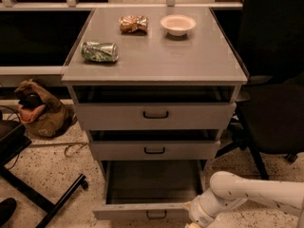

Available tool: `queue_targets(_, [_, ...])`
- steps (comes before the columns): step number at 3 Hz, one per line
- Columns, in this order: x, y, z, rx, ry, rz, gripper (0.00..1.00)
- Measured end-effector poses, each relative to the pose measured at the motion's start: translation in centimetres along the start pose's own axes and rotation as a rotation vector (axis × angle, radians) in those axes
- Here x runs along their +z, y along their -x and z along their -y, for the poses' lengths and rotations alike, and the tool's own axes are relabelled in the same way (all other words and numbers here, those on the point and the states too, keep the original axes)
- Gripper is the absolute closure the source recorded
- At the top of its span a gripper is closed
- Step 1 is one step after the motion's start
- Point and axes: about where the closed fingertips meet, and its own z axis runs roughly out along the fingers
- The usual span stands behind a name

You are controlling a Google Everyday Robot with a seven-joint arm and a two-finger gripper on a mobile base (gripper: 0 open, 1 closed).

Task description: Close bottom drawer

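Grey bottom drawer point(152, 183) stands pulled far out.
The gripper point(192, 214) sits low, right by its front right corner; I cannot see if it holds anything.

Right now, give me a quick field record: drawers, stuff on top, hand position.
bottom drawer: wide grey metal, slim front, small dark loop handle; pulled far out, tray exposed
middle grey drawer: slightly out
top grey drawer: slightly out
grey cabinet top: crushed green can on its side, front left; crumpled brown snack bag and white bowl at the back
hand: at the bottom drawer's front right corner, at the lower frame edge; contact unclear
floor, left: brown bag
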Motion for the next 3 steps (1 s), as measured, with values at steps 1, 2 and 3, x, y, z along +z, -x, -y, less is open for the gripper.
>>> queue_targets(1, [2.4,-0.9,0.8,0.011,0.042,0.034,0.0])
queue_targets(2, [7.7,-1.9,2.9,0.007,0.135,0.069,0.0])
queue_targets(3, [13.1,-2.9,4.4,0.001,0.22,0.101,0.0])
